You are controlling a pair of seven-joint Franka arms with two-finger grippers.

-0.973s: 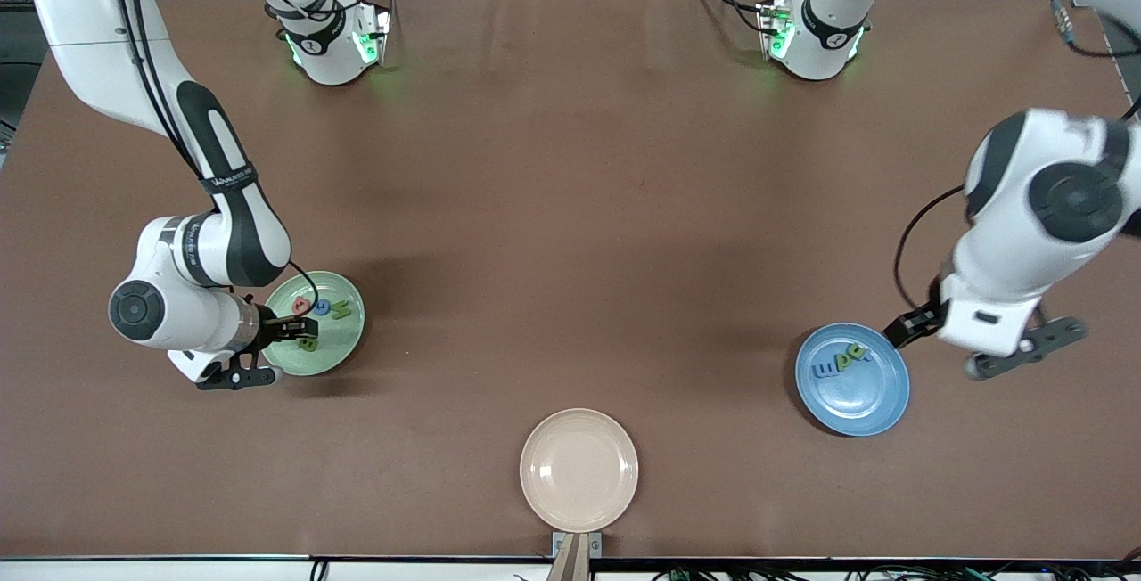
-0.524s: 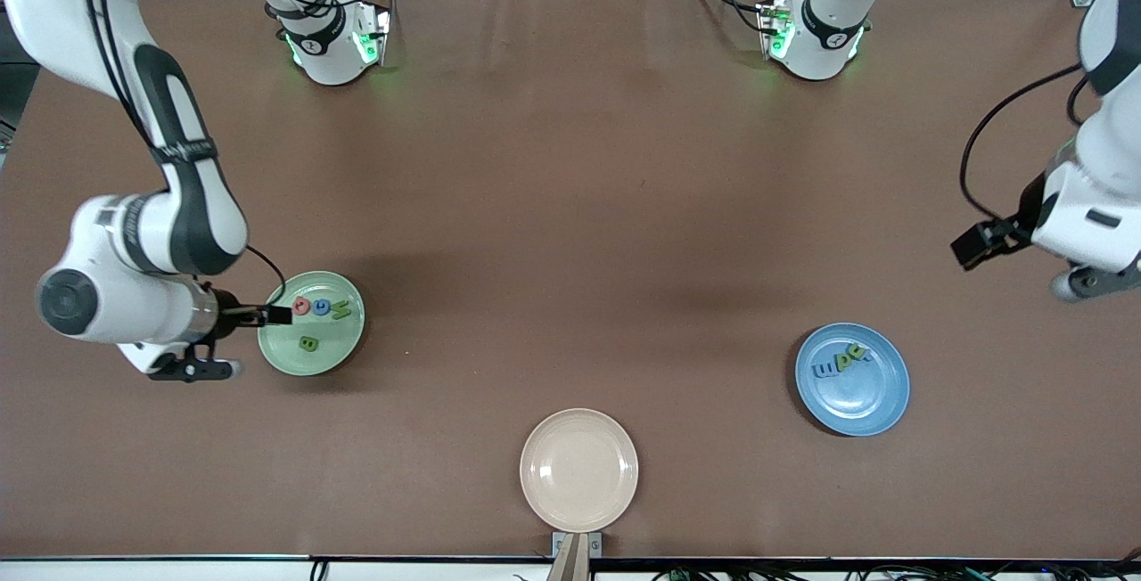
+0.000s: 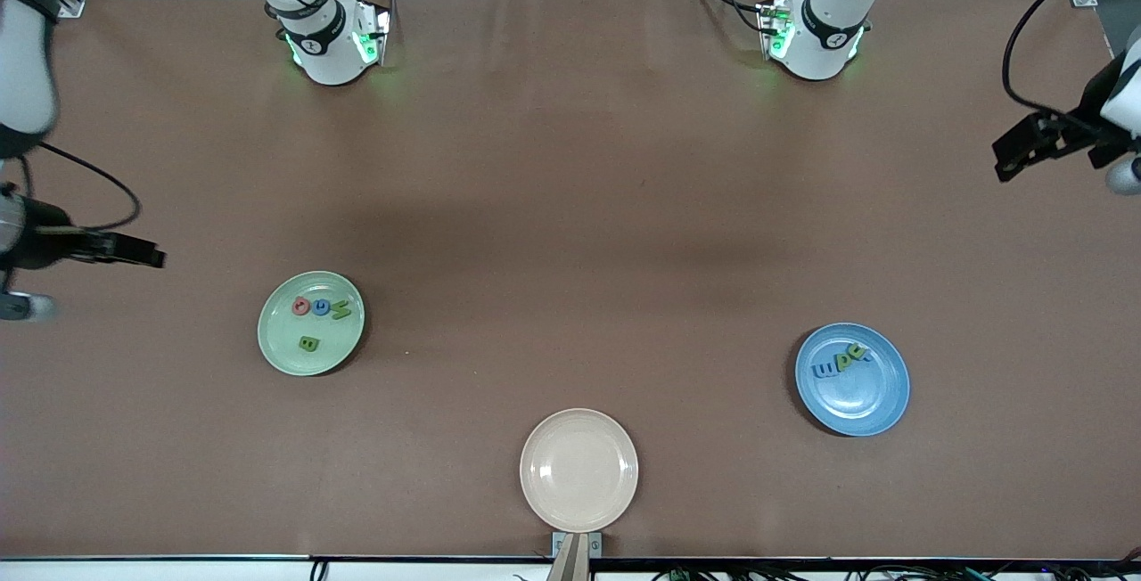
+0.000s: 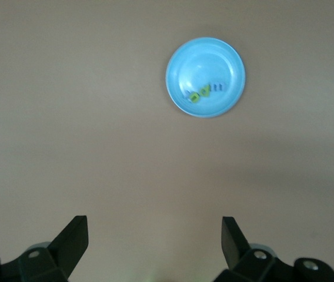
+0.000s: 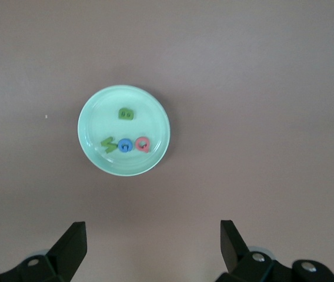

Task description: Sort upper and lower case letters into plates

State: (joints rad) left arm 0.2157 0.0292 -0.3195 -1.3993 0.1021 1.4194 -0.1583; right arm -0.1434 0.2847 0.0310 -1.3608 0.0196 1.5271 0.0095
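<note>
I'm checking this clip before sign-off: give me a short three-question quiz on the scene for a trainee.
1. True or false: the beige plate holds a letter.
2. How many letters lie in the pale green plate?
A. two
B. four
C. six
3. Fill in: the right gripper and the left gripper both stand ____, holding nothing.

Key
1. False. It is bare; the letters lie in the pale green plate and the blue plate.
2. B. A red letter, a blue letter and a green letter in a row, and a green B nearer the front camera.
3. Open, each over bare table near its own end.
</note>
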